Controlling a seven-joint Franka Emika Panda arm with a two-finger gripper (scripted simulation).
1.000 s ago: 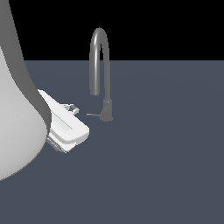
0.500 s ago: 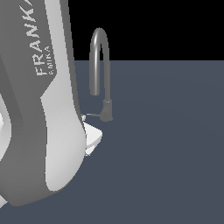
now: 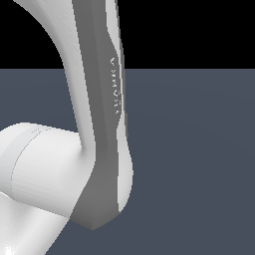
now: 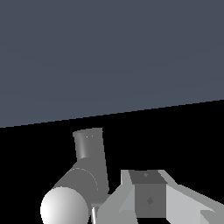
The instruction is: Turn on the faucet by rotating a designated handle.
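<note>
Right up close, the white and grey robot arm (image 3: pixel 99 149) fills much of the left half of the exterior view, with a rounded white joint bulging low on that view's left. It blocks everything behind it there; only a thin sliver of the faucet shows past its right edge, and the handle is hidden.

From the wrist view, a pale grey blocky part of the tool (image 4: pixel 151 199) sits nearest, cut off by the frame edge, so I cannot tell how far its jaws stand apart or whether they hold anything. Just beside it is what looks like the faucet (image 4: pixel 89 164): a dark grey cylinder with a rounded pale end towards the camera and a narrower stub rising from it. The handle I cannot make out.

Beyond lies the flat slate-blue surface (image 4: pixel 112 57), running off to black.
</note>
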